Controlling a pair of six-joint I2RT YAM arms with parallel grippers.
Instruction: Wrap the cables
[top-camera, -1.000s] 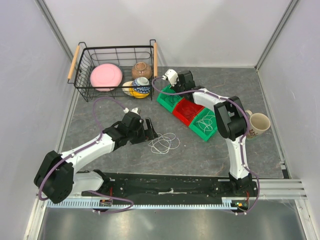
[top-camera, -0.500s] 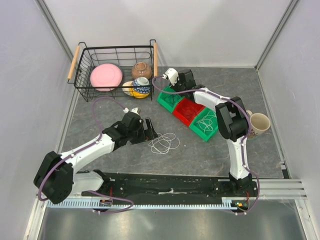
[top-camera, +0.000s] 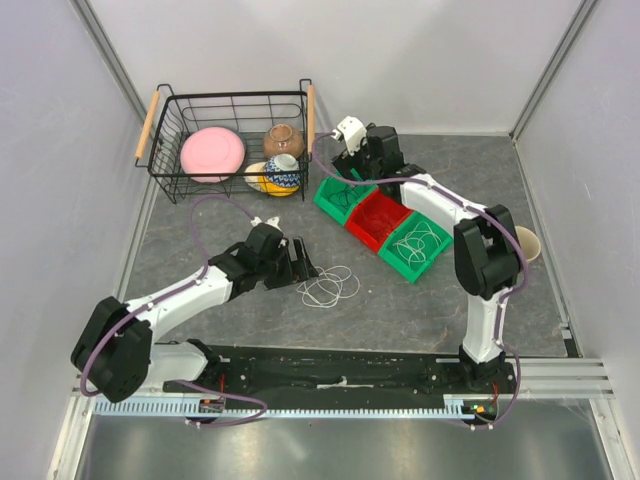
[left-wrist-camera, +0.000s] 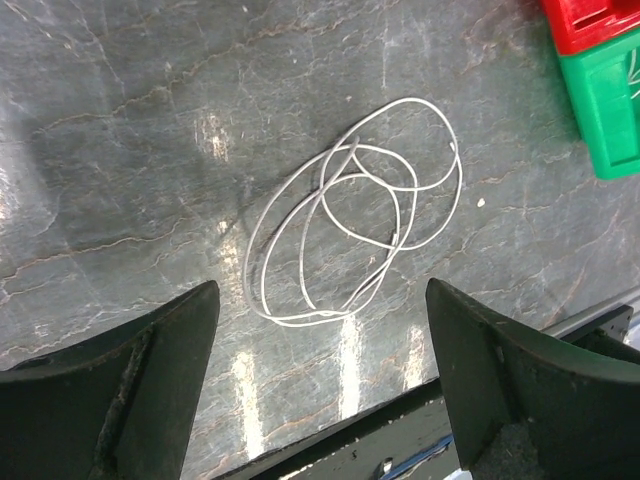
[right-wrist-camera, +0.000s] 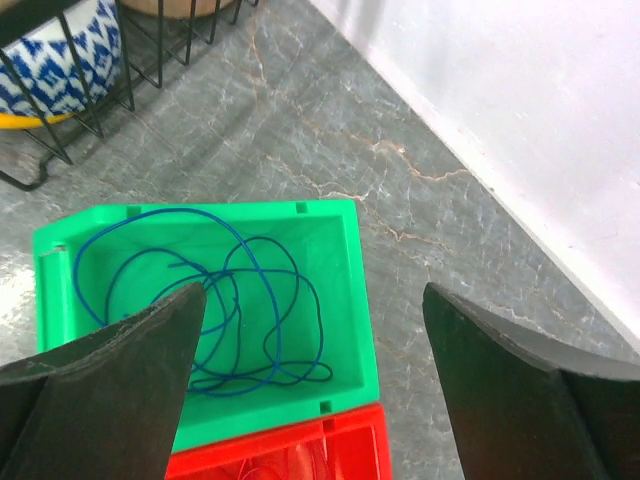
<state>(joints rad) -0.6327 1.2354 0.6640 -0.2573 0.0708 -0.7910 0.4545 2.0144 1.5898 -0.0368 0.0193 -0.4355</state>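
Wire basket (top-camera: 147, 125) neighbours green bin (right-wrist-camera: 362, 320); left end effector (left-wrist-camera: 320, 300), right end effector (right-wrist-camera: 314, 295) gape empty

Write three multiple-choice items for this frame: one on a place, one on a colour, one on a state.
1. Where does the white cable lie?
A. in the wire basket
B. on the bare table, below the left end effector
C. in the red bin

2. What colour is the cable in the green bin under the right end effector?
A. blue
B. yellow
C. black

3. In what state is the left end effector?
A. shut on the white cable
B. open, holding nothing
C. shut on a mug

Answers:
1. B: the left wrist view shows its loops flat on the table, outside every bin.
2. A: the right wrist view shows a blue cable coiled in that bin.
3. B: its fingers stand wide apart, with the white cable lying untouched beyond them.
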